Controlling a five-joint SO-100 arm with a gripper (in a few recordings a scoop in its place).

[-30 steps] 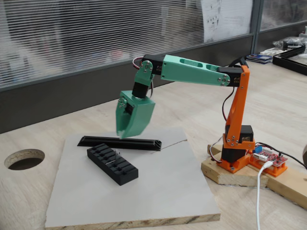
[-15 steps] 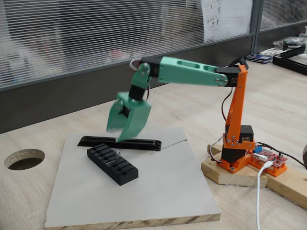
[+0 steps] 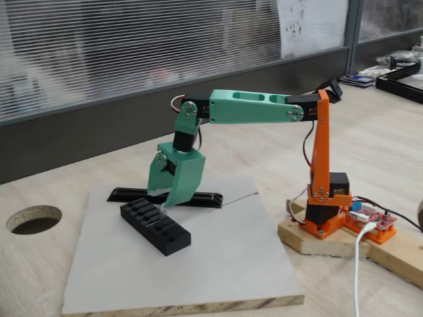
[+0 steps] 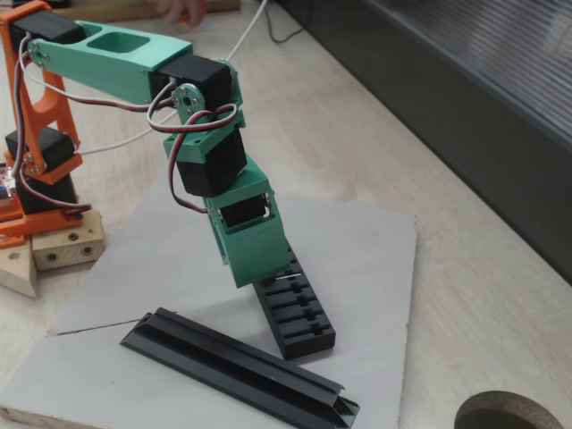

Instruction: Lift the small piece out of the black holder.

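Note:
The black holder (image 3: 158,231) (image 4: 299,317) lies slanted on a grey board (image 3: 218,264), its slotted top facing up. A thin silver small piece (image 4: 288,280) stands in a slot at the holder's middle. My green gripper (image 3: 158,197) (image 4: 266,279) points down and hangs just above that part, tips close to the small piece. In a fixed view the jaws stand slightly apart, open, with nothing between them. In the other fixed view the gripper's body hides the holder's end.
A long thin black angled rail (image 3: 205,198) (image 4: 232,362) lies on the board beside the holder, right behind the gripper. The orange arm base (image 3: 324,211) stands on a wooden block to the right. A round hole (image 3: 33,219) is cut in the table.
The gripper has dropped from above the rail to just over the holder's middle. Its jaws have parted a little.

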